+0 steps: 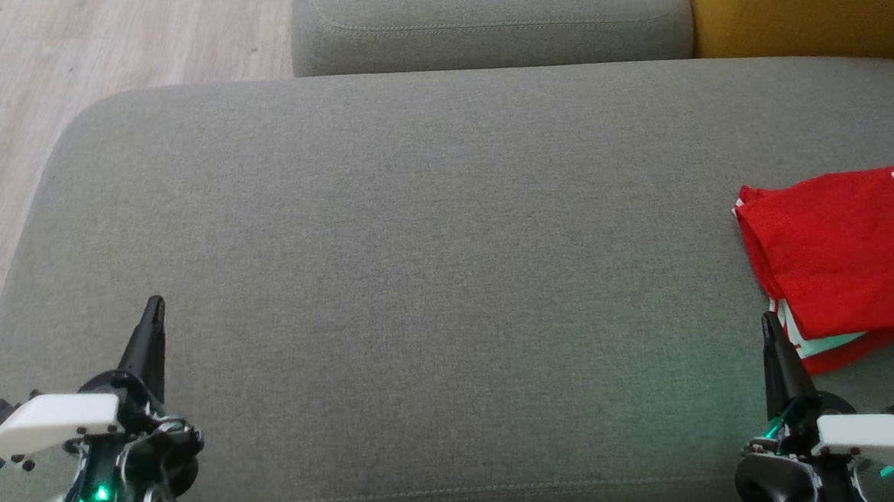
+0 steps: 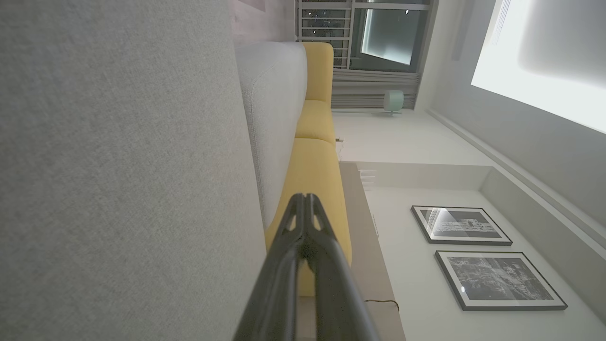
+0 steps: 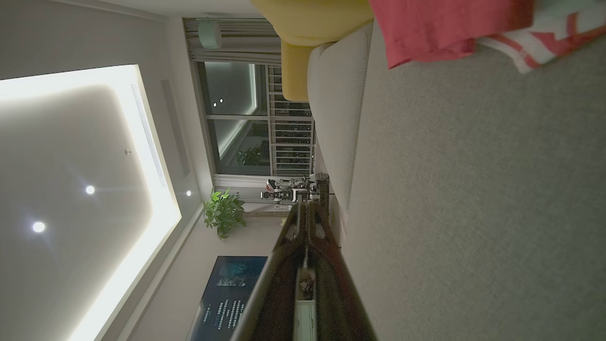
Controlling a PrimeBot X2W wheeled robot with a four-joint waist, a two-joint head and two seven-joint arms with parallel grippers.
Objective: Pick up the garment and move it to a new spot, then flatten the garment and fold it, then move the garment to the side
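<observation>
The garment (image 1: 844, 256) is a red jersey with dark lettering and white trim, lying folded at the right edge of the grey sofa seat (image 1: 432, 242). In the right wrist view the garment (image 3: 440, 28) shows at the top. My right gripper (image 1: 771, 323) stands shut and empty just below and left of the garment's near corner; its tip (image 3: 307, 208) has both fingers pressed together. My left gripper (image 1: 155, 304) is shut and empty at the lower left over bare seat; its closed tip (image 2: 305, 199) points along the sofa.
A second grey cushion (image 1: 489, 24) lies beyond the seat, with a yellow cushion (image 1: 803, 25) at the back right. Wooden floor (image 1: 83, 33) runs along the left. Framed pictures (image 2: 461, 225) hang on the wall.
</observation>
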